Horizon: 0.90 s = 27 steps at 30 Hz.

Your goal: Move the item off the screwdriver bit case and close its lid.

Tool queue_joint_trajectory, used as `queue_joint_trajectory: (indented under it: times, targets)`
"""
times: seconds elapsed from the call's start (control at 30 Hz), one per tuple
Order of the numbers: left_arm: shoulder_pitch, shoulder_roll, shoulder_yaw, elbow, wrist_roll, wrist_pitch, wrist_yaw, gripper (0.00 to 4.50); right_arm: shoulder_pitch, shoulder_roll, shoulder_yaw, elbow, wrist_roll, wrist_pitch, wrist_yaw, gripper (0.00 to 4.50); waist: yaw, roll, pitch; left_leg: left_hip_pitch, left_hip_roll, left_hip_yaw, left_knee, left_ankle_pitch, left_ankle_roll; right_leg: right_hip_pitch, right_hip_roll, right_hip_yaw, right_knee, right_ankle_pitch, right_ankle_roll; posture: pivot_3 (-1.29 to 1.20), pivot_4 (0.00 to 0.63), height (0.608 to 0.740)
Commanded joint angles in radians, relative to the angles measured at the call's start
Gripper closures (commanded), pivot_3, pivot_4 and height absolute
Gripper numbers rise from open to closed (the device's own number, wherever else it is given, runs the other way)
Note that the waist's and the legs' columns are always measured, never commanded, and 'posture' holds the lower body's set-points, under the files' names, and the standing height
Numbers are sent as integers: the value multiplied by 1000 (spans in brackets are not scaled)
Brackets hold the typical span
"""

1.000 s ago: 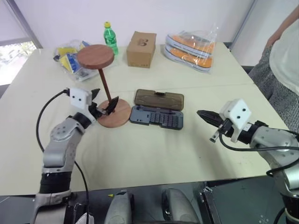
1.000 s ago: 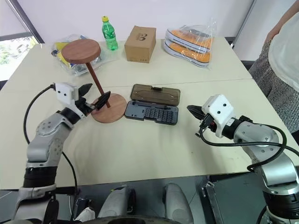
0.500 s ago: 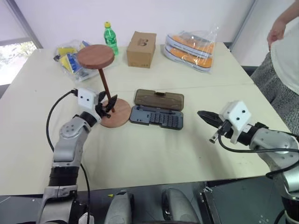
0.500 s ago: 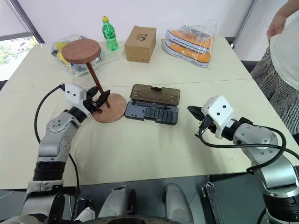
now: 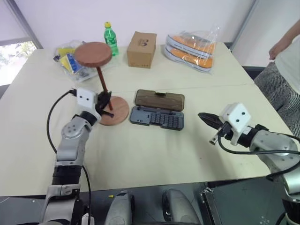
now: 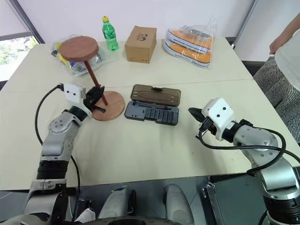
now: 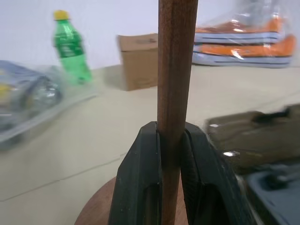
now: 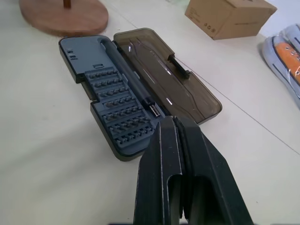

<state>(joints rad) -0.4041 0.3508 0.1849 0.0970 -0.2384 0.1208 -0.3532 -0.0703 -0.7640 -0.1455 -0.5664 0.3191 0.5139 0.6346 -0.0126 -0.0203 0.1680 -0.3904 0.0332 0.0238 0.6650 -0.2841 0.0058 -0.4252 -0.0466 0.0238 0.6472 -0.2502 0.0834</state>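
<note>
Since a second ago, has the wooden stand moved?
Yes. The wooden stand, held by the left gripper, has slid left, away from the screwdriver bit case, opening a gap between them.

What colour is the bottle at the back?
The bottle is green with a yellow cap, clearest in the right eye view.

A pale table (image 5: 154, 154) carries the wooden stand (image 5: 112, 110) left of the open bit case (image 5: 157, 116), with a bottle (image 5: 110, 38), cardboard box (image 5: 142, 49) and bagged shoes (image 5: 192, 49) along the far side.
</note>
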Motion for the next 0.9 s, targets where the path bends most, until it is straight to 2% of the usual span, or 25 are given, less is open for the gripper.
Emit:
queue_joint_trajectory:
  times: [0.03, 0.3, 0.53, 0.9]
  targets:
    - [-30, 35, 78, -30, 44, -34, 107, 4478, -31, 14, 16, -3, -6, -33, 7, 4500, -1, 0, 0, 0, 0, 0, 0, 0, 0, 0, 0, 0, 0, 0, 0, 0, 150, 740]
    - [-40, 73, 163, 43, 102, -50, 272, 4478, -84, 29, 68, 47, -18, -65, 27, 4500, 5, 0, 0, 0, 0, 0, 0, 0, 0, 0, -1, -1, 0, 0, 0, 0, 150, 740]
    - [-152, 109, 273, 317, 54, -124, 360, 4478, -106, 39, 90, 58, -26, -70, 41, 4500, 3, -1, 0, 0, 0, 0, 0, 0, 0, 0, -1, -1, 0, 0, 0, 0, 150, 740]
    - [-273, 188, 295, 626, 53, -272, 394, 4478, -63, 42, 74, 22, -25, -57, 24, 4500, 3, -2, 1, 0, 0, 0, 0, 0, 0, 0, -1, -2, 0, 0, 0, 0, 150, 740]
